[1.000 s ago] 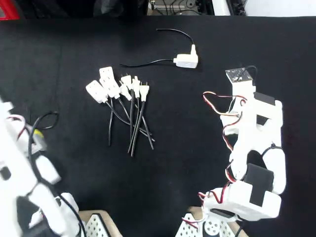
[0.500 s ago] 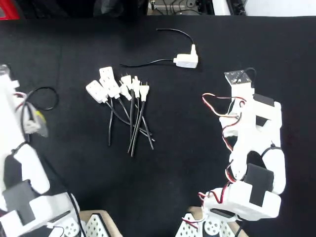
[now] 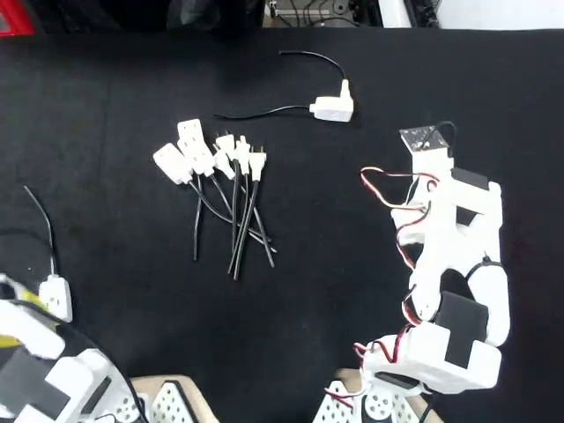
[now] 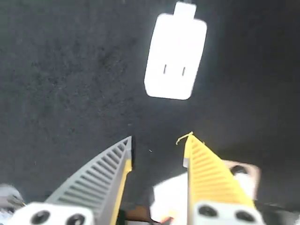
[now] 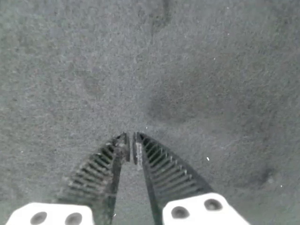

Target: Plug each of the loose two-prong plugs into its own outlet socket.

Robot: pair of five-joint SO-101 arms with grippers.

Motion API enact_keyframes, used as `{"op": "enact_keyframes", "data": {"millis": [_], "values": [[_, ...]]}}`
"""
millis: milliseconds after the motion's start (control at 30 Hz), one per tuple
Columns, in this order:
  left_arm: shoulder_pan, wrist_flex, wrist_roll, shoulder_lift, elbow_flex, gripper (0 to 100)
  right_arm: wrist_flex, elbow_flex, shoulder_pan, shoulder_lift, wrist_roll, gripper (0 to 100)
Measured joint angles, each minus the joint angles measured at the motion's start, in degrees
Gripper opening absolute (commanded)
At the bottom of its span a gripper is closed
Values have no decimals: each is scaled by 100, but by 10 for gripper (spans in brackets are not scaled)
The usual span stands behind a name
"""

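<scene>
Left arm (image 3: 48,383) drawn back off outlet socket (image 4: 176,56) | left end effector (image 4: 159,143) part open | right end effector (image 5: 131,140) closed

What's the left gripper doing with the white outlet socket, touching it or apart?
Apart. The left wrist view shows black table between the open left gripper and the white outlet socket.

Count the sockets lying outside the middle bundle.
2. One socket lies near the table's left edge, just ahead of the open left gripper. The far socket lies at far centre, apparently with a plug in it. The right arm could hide others.
</scene>
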Motion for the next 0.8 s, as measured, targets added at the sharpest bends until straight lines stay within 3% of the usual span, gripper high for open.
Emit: {"op": "enact_keyframes", "data": {"millis": [267,367,600,800], "values": [[-818,-1046,-2884,-35,484,184,0,0,0,0,0,12],[-818,-1530,-3481,-35,721,184,0,0,0,0,0,12],[-237,-2822,-3596,-70,1653,184,0,0,0,0,0,12],[237,-4070,-2488,-167,2374,184,0,0,0,0,0,12]]}}
